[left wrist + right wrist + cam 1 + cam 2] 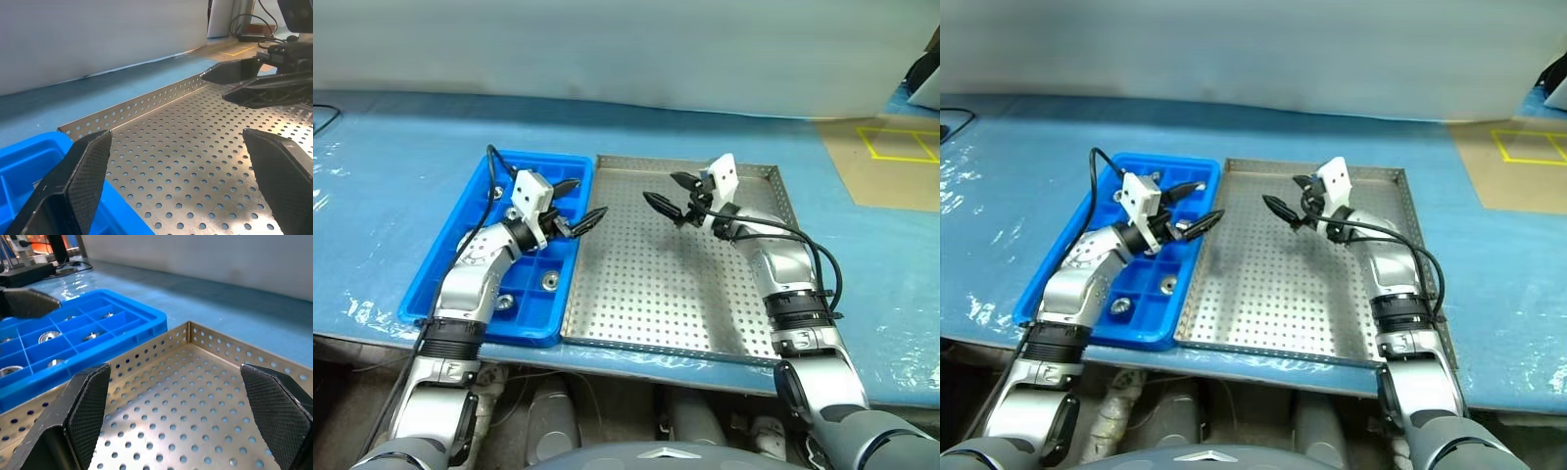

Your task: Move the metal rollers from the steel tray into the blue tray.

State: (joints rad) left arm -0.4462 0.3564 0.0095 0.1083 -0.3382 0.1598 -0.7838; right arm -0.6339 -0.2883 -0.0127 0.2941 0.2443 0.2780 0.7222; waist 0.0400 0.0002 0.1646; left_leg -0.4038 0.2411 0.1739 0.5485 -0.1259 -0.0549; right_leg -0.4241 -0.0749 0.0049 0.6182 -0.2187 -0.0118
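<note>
Now the steel tray (646, 294) lies in the middle of the light blue table sheet (391, 176), its perforated floor bare in every part that can be seen, with the blue tray (431, 294) touching its left rim. The metal rollers (47, 337) sit in separate compartments of the blue tray; in the head views a few show as silver discs near the tray's near end and along its left side.

Both arms hang above the trays. The left gripper (578, 208) has its fingers spread wide and empty, over the right edge of the blue tray, pointing right. The right gripper (672, 194) is likewise spread and empty, over the far part of the steel tray, pointing left towards the other. Nothing lies between the two.

Far right, a brown patch of the table top with yellow tape lines (901, 145) adjoins the sheet.
</note>
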